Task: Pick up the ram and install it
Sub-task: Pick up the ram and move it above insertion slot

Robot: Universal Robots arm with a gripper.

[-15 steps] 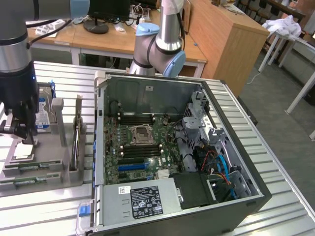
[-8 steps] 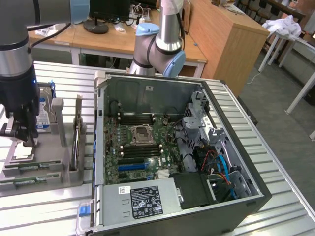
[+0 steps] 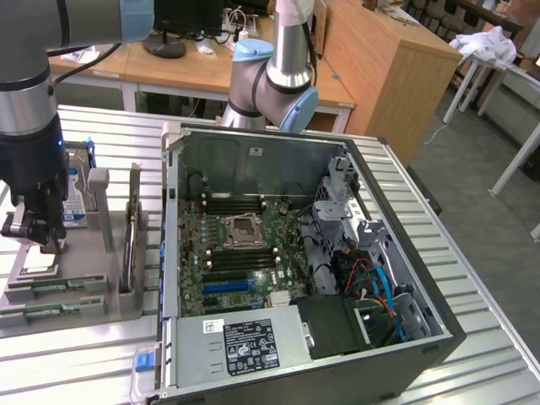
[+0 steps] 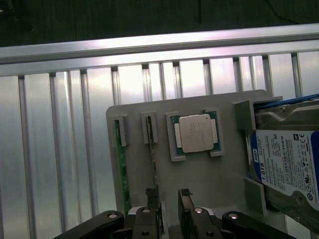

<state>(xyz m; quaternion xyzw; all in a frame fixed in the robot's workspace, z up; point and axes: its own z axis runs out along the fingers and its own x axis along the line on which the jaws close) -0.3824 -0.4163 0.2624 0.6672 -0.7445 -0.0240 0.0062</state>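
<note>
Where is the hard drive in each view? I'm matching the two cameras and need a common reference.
Exterior view: the hard drive stands on edge on the gray holder, at the exterior view's left, partly behind the arm.
Wrist view: the hard drive sits between the holder's brackets, with the processor chip next to it.
Shared landmark: the gray holder, which carries the drive in both.

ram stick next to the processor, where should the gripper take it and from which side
Pinch the ram across its two flat faces, about mid-length, coming straight down from above. It stands on edge in a narrow slot of the grey holder, so only its thin upper edge is free; the open gripper would need to straddle that edge.
</note>
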